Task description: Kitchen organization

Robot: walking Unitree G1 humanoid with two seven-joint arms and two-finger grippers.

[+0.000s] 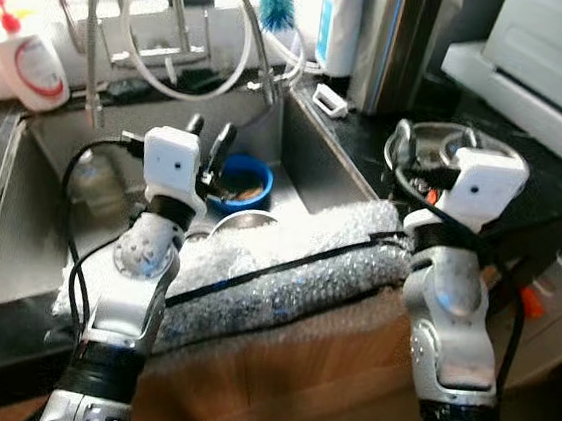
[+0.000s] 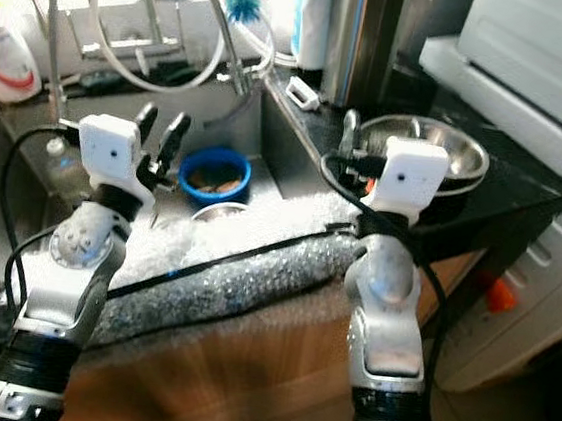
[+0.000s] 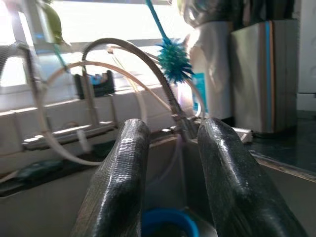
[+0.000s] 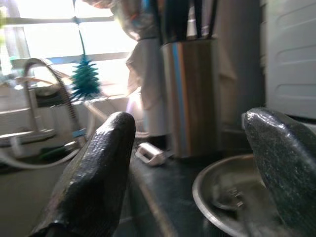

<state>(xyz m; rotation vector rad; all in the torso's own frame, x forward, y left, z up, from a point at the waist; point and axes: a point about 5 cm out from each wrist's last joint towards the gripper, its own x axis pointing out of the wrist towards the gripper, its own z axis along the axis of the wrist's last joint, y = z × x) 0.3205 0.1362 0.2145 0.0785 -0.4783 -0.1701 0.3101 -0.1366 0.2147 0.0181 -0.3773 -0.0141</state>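
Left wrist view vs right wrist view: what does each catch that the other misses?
Left wrist only: the blue bowl down in the sink, seen between the open left end effector fingers. Right wrist only: the steel bowl on the black counter and a small white object beside it, past the open right end effector. Both: the blue-green bottle brush and the curved faucet hose.

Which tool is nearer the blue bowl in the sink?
Left. The left tool hovers high above the sink, short of the blue bowl, fingers open. The right tool is off to the side over the counter, at the steel bowl.
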